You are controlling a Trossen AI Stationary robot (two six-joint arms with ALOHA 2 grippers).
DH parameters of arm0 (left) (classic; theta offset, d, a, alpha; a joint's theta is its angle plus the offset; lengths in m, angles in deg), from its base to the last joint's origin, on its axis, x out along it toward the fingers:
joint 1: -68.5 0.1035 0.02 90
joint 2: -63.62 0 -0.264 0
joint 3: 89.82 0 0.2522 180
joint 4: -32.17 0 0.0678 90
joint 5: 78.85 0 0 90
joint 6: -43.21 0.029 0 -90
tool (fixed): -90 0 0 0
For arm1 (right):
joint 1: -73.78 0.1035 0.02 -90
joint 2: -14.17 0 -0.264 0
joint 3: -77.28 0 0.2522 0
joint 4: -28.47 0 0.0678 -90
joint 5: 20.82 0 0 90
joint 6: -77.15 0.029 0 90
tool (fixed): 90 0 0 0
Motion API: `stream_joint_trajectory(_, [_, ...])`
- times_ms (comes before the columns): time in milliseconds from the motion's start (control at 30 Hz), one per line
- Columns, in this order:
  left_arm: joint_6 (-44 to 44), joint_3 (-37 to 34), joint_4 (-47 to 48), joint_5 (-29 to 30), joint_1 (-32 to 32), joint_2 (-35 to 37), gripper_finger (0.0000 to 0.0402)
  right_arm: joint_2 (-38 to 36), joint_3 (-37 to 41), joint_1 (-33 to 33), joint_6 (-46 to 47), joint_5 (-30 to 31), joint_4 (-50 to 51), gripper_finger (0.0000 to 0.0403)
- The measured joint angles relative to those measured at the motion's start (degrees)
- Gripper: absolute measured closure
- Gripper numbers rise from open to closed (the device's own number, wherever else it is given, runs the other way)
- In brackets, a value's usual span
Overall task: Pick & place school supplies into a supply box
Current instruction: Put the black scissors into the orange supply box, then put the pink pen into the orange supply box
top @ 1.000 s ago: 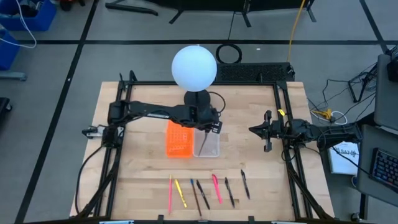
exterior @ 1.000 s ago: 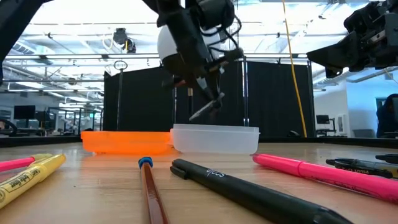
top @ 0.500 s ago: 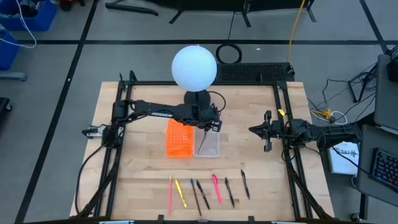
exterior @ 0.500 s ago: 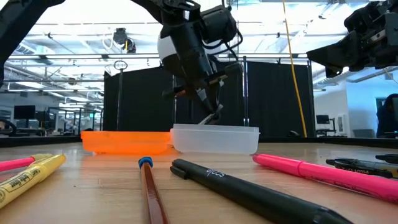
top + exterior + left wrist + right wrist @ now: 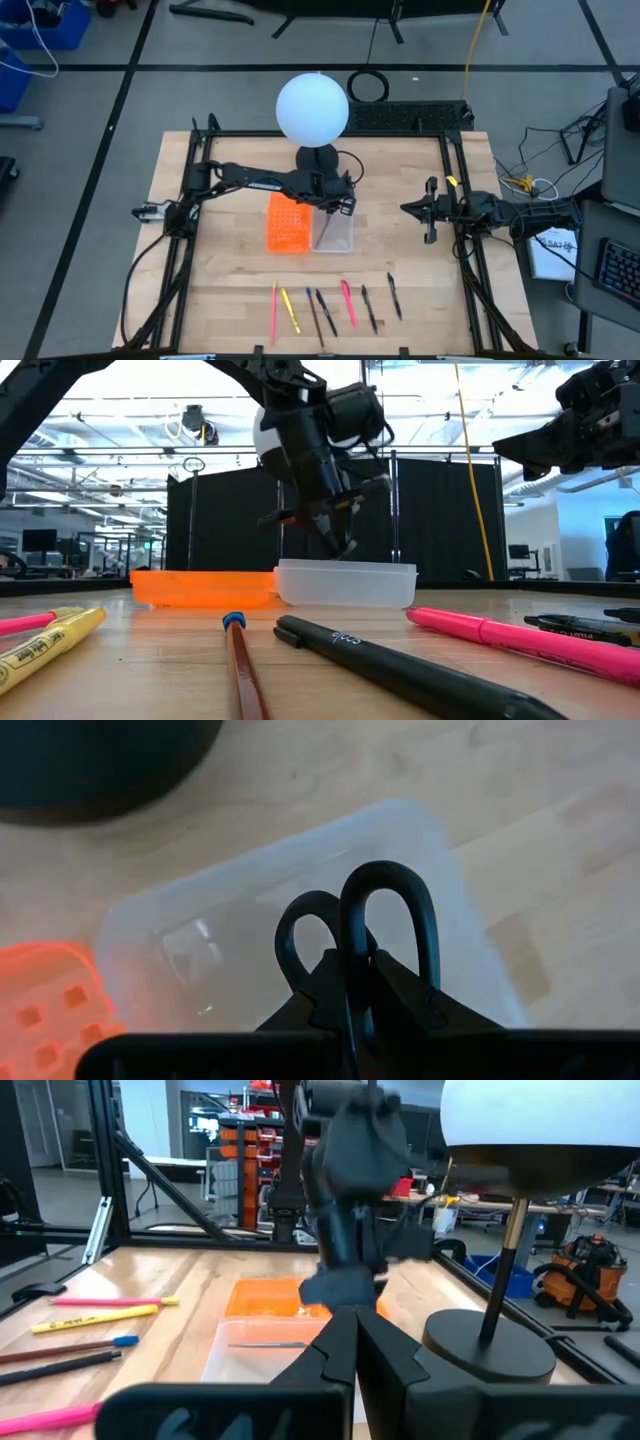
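My left gripper (image 5: pixel 331 207) is over the clear supply box (image 5: pixel 334 234) (image 5: pixel 200 920) and is shut on the black-handled scissors (image 5: pixel 372 925). In the low view this gripper (image 5: pixel 335 530) hangs just above the box rim (image 5: pixel 345 568). The pens and pencils, pink (image 5: pixel 273 310), yellow (image 5: pixel 290 311), brown (image 5: pixel 313 316), dark (image 5: pixel 369 308) and others, lie side by side on the table near its front edge. My right gripper (image 5: pixel 430 211) (image 5: pixel 352 1342) waits shut at the table's right side. My left gripper pinches the scissors between its two fingers just behind the black handle loops (image 5: pixel 350 975). The loops stick out past the fingertips over the inside of the box. The fingers come from above, slanting down. The gripper hides the blades in the wrist view.
An orange perforated tray (image 5: pixel 287 224) lies right beside the box on its left. A lamp with a white globe (image 5: pixel 312 108) stands on a dark base (image 5: pixel 318 160) just beyond the box. Black frame rails run along the table's left and right sides.
My left gripper has moved down toward the clear box with the scissors. Their lower end, which hung clear above the rim a second ago, now reaches down behind the rim.
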Motion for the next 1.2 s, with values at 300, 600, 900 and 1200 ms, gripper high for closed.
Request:
stream_joint_trajectory(300, [0.0, -0.1, 0.4, -1.2, 0.0, -1.4, 0.0366, 0.0, 0.0, 0.0, -0.3, 0.0, -0.1, 0.0403])
stream_joint_trajectory(600, [0.5, 0.0, 0.5, -2.4, 0.0, -1.4, 0.0287, 0.0, 0.0, 0.0, 0.1, -0.1, -0.1, 0.0403])
stream_joint_trajectory(900, [8.4, 0.1, -0.2, -5.4, -0.2, 0.9, 0.0236, 0.0, 0.0, 0.0, 0.1, -0.1, -0.1, 0.0403])
stream_joint_trajectory(1200, [17.5, 0.3, 6.0, 13.0, -11.2, 17.6, 0.0309, 0.2, 0.0, 0.0, -5.1, 1.4, -0.3, 0.0403])
